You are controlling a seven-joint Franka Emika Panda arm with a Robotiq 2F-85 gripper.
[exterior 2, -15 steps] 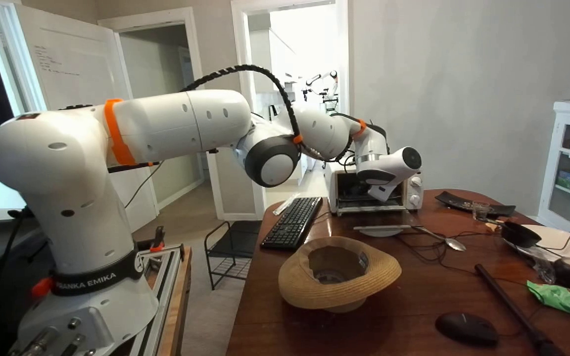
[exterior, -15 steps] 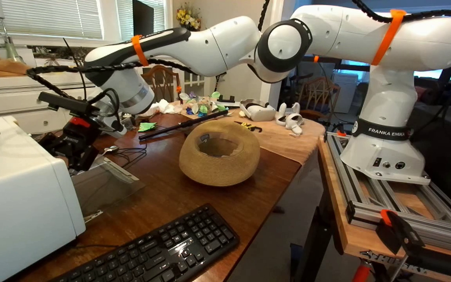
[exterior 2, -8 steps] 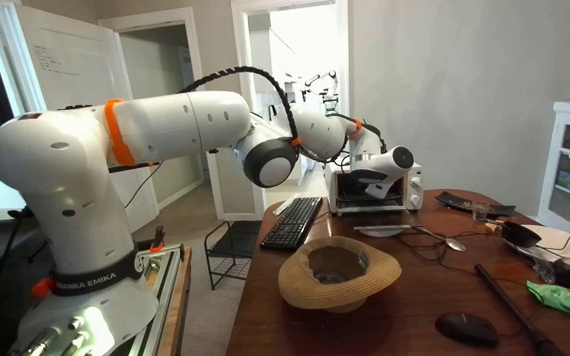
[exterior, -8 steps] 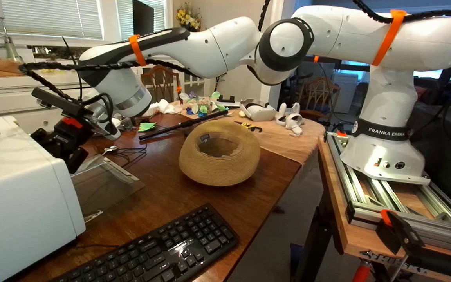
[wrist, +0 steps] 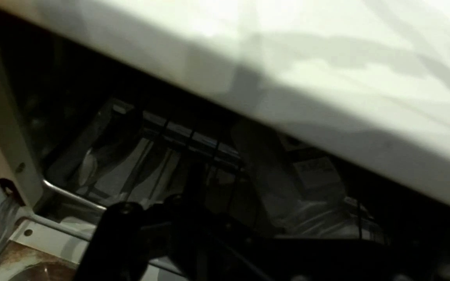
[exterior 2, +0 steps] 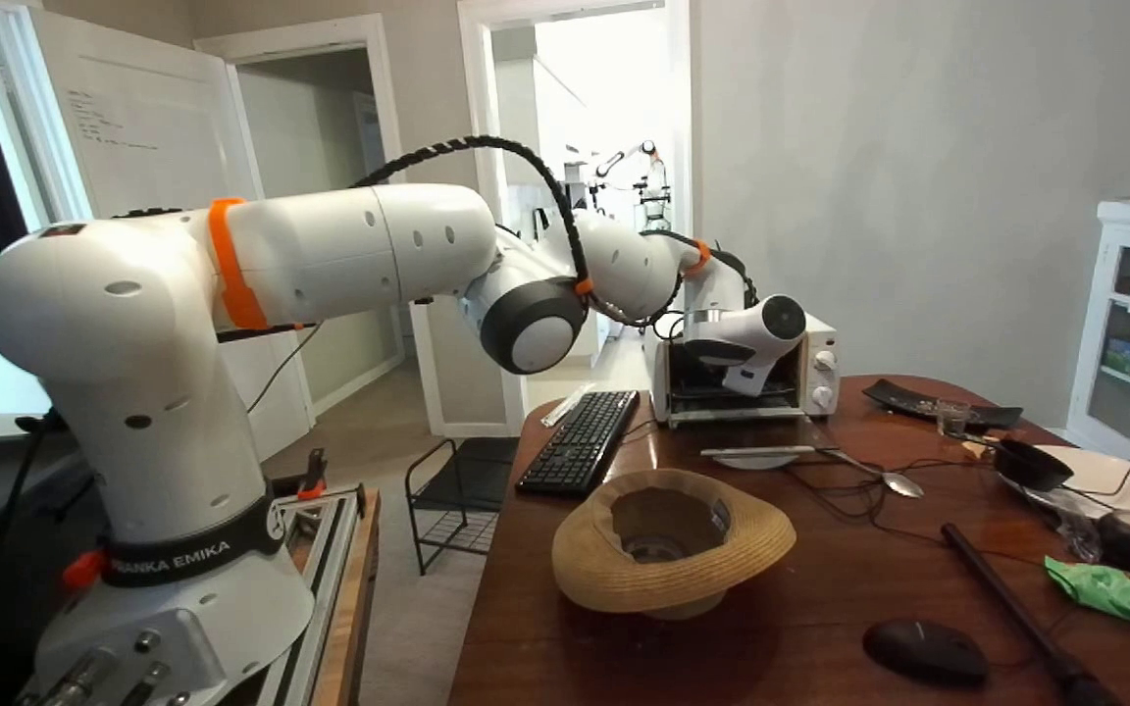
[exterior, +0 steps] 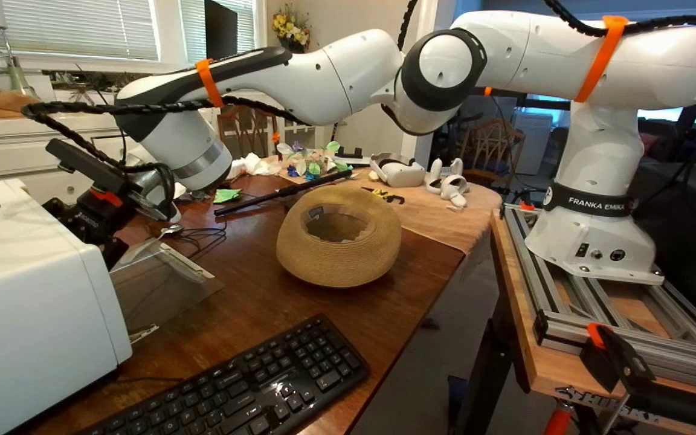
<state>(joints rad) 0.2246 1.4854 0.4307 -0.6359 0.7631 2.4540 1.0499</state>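
The white toaster oven [exterior: 28, 290] occupies the left of the frame in an exterior view, standing on the wooden bench [exterior: 257, 284], with its glass door [exterior: 167, 287] let down to the right. The claw [exterior: 82, 232] is at the open front of this oven, left in the frame at middle height, above the door and partly covered by the oven's upper edge. It is released: its fingers [exterior: 115, 251] stand apart. Whether it touches the oven, I cannot tell. In the wrist view the oven's top crosses the upper right, and the claw shows dark at the bottom, before the opening. Inside there is a metal rack [wrist: 74, 195], and right of centre a greyish thing [wrist: 303, 187], too dark to name. In an exterior view the arm's white wrist [exterior 2: 746, 328] hides the claw, right of centre. Farther out, the straw hat [exterior: 336, 263] lies crown down at the centre, the black keyboard [exterior: 245, 386] at the lower middle. In an exterior view a mouse [exterior 2: 926, 651] lies at the lower right, and a green packet [exterior 2: 1100, 588] near the right edge.
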